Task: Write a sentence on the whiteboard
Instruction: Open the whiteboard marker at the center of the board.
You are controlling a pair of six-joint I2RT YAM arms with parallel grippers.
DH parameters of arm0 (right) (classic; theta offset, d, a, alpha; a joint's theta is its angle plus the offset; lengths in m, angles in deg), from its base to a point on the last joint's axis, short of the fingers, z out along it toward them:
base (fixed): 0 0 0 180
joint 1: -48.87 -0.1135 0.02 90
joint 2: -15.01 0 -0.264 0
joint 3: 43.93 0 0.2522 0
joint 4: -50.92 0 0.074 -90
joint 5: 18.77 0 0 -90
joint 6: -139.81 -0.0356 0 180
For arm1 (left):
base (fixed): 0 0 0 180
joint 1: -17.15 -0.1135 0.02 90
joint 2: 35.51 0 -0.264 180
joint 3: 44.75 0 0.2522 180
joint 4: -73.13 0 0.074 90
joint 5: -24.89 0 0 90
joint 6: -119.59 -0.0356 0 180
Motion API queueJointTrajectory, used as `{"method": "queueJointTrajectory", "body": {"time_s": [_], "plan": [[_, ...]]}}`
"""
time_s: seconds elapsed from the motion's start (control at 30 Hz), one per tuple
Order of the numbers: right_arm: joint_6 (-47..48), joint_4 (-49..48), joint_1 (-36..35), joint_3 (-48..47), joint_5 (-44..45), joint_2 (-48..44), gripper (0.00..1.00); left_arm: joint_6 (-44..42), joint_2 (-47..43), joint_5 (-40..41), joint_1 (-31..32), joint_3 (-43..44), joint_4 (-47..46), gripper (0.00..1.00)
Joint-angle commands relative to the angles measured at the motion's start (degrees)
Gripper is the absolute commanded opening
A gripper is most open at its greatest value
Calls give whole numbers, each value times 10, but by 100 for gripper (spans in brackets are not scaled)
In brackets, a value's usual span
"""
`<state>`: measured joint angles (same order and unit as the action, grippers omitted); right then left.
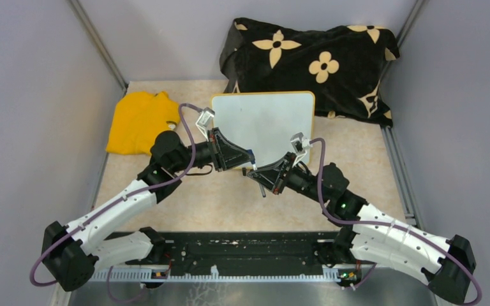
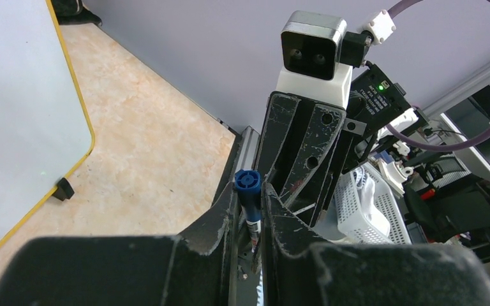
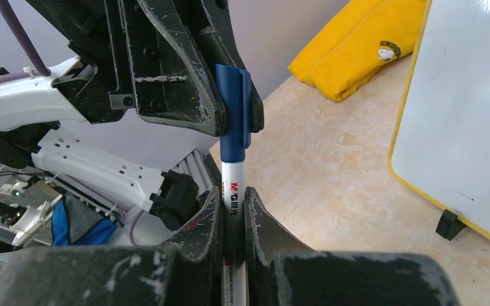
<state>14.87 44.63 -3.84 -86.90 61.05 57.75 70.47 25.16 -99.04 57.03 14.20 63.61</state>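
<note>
Right gripper (image 3: 233, 199) pinching white plastic barrel of marker pen (image 3: 232, 173); left gripper (image 2: 250, 199) clamped on its blue cap (image 3: 233, 108). Pen axis runs gripper to gripper. Blank white rectangular yellow-rimmed whiteboard (image 1: 265, 121) lies immediately far side, both arms equally near.

left tool (image 2: 251, 194) clamped on marker (image 3: 233, 127) | right tool (image 3: 234, 205) clamped on marker

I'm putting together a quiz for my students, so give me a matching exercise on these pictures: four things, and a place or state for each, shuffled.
1 whiteboard
2 marker cap
3 marker barrel
4 yellow garment

A in the right fingers
B blank
C left of the board
D in the left fingers

Pairs: 1-B, 2-D, 3-A, 4-C
</note>
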Motion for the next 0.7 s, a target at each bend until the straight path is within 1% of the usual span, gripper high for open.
{"method": "queueJointTrajectory", "body": {"time_s": [0.0, 0.33, 0.57, 0.67], "plan": [[2, 32, -2, 9, -22, -26, 0, -32, -22, 109, -26, 24, -49, 0], [7, 41, -2, 11, -26, -38, 0, -33, -19, 132, -34, 27, -54, 0], [8, 45, -2, 14, -18, -46, 0, -23, -10, 135, -37, 35, -56, 0], [11, 59, -2, 12, -3, -53, 0, -39, -13, 133, -38, 41, -30, 0]]}}
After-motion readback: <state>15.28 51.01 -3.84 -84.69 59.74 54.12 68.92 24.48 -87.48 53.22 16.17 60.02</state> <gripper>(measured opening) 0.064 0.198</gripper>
